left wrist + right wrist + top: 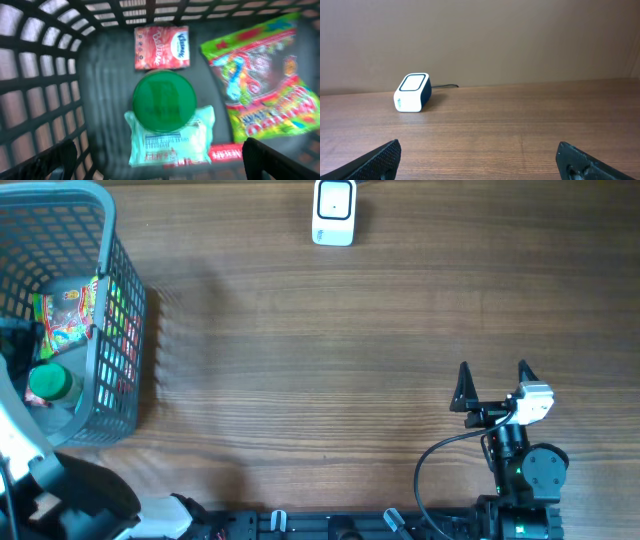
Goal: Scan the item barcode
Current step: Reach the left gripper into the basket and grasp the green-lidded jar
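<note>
While the right pincer [493, 385] gapes wide at four o'clock, the left pincer [160, 162], equally wide, hangs over one grey plastic mesh basket [122, 310] at nine o'clock, which contains one green-lidded bottle [164, 101] and three, perhaps four, blurred packets [170, 145]; one white box-shaped scanner [334, 212] sits at twelve o'clock.

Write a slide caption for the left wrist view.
Open left gripper hovers inside the basket, above a green lid, a red packet and a bright candy bag.
</note>
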### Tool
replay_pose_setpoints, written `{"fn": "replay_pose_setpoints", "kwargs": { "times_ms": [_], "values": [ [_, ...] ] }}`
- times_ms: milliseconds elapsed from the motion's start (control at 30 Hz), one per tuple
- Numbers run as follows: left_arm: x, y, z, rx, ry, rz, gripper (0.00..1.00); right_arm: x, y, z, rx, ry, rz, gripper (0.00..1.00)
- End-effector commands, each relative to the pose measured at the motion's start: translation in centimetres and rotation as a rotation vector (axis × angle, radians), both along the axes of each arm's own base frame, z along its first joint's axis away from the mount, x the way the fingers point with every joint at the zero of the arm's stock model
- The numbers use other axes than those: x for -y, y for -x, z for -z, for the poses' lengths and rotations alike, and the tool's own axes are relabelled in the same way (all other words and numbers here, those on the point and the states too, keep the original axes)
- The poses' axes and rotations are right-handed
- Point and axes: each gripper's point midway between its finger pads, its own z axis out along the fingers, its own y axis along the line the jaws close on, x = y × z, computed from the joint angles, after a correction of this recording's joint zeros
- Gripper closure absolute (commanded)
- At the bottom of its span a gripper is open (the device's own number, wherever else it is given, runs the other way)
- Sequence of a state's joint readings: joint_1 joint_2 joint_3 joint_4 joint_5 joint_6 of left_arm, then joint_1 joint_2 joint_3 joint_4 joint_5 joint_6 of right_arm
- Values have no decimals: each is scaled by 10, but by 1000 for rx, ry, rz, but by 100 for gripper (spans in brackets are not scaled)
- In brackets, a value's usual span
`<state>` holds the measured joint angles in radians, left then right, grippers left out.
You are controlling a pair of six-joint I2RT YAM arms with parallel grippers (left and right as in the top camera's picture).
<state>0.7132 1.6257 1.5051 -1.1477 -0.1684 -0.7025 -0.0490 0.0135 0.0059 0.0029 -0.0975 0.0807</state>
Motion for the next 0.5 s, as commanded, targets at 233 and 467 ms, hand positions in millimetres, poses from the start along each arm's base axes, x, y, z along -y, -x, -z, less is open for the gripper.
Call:
{"fn": "replay_pose_setpoints", "kwargs": {
  "times_ms": [233, 467],
  "values": [
    [-6, 4, 55, -6, -6, -39, 0, -4, 1, -2, 9, 11, -21, 0],
    [-15, -5, 74, 40, -46, -41, 0, -4, 1, -2, 9, 11, -21, 0]
  ]
}}
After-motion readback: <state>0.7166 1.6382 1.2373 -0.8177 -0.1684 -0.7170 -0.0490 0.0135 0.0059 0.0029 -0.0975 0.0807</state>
